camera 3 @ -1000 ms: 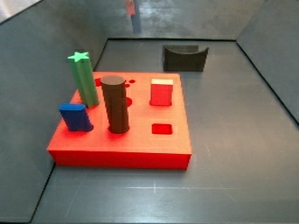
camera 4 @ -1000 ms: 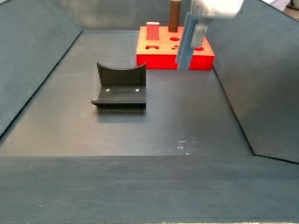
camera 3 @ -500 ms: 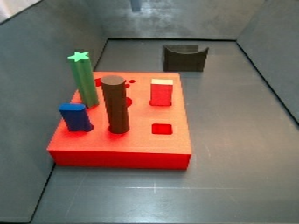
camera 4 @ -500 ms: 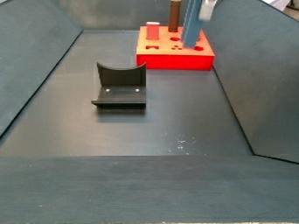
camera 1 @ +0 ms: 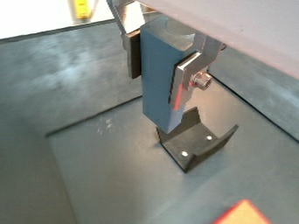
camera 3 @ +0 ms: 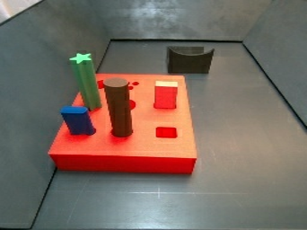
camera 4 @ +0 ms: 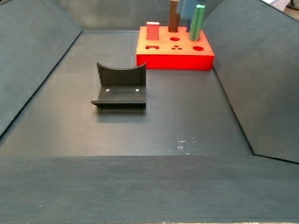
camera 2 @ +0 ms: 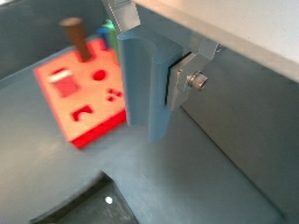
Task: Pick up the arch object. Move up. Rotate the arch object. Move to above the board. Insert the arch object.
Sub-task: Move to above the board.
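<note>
In both wrist views my gripper is shut on the arch object, a slim pale grey-blue piece that hangs upright between the silver fingers. A wrist view shows its scooped side and my gripper high above the floor. The red board lies below and off to one side. In both side views the board shows, but my gripper is out of view and only the arch object's lower end shows, at the top of one of them.
The dark fixture stands on the grey floor apart from the board, seen also in a side view and under the gripper. The board bears a green star column, a brown cylinder, a blue block and a red block. Bin walls enclose the floor.
My gripper has risen with the arch object, whose lower end still shows at the top of the side view, where it hung near the board a second ago. Board and fixture have not moved.
</note>
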Motion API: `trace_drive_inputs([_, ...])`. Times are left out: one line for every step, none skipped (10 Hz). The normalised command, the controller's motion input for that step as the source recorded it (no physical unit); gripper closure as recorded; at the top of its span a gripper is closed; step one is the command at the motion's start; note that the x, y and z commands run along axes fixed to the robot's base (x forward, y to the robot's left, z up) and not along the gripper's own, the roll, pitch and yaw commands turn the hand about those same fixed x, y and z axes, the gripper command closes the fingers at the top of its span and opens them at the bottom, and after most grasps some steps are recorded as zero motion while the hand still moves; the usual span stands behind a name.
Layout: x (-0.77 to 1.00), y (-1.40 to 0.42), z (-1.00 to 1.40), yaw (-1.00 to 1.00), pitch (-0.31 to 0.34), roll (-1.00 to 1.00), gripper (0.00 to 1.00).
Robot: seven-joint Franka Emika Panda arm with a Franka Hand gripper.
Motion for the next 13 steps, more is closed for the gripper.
trace_drive_inputs([0.21,-1.0,0.26,1.0,0.136,-0.01,1.0])
trace_drive_inputs([0.22,-1.0,0.26,1.0,0.138,-0.02,1.0])
trace_drive_inputs([0.22,-1.0,0.26,1.0,0.14,-0.02,1.0])
trace_drive_inputs([0.24,-1.0,0.26,1.0,0.148,-0.03,1.0])
trace_drive_inputs([0.24,-1.0,0.26,1.0,0.149,-0.03,1.0])
trace_drive_inputs([0.26,-1.0,0.26,1.0,0.158,-0.04,1.0])
trace_drive_inputs([0.28,-1.0,0.26,1.0,0.164,-0.04,1.0])
trace_drive_inputs([0.29,-1.0,0.26,1.0,0.17,-0.04,1.0])
trace_drive_inputs([0.31,-1.0,0.26,1.0,0.176,-0.05,1.0])
trace_drive_inputs([0.25,-0.75,0.2,1.0,0.183,-0.05,1.0])
trace_drive_inputs([0.16,-0.4,0.11,1.0,0.191,-0.05,1.0])
trace_drive_inputs([0.11,-0.24,0.07,1.0,0.193,-0.05,1.0])
trace_drive_inputs([0.07,-0.15,0.05,1.0,0.196,-0.05,1.0])
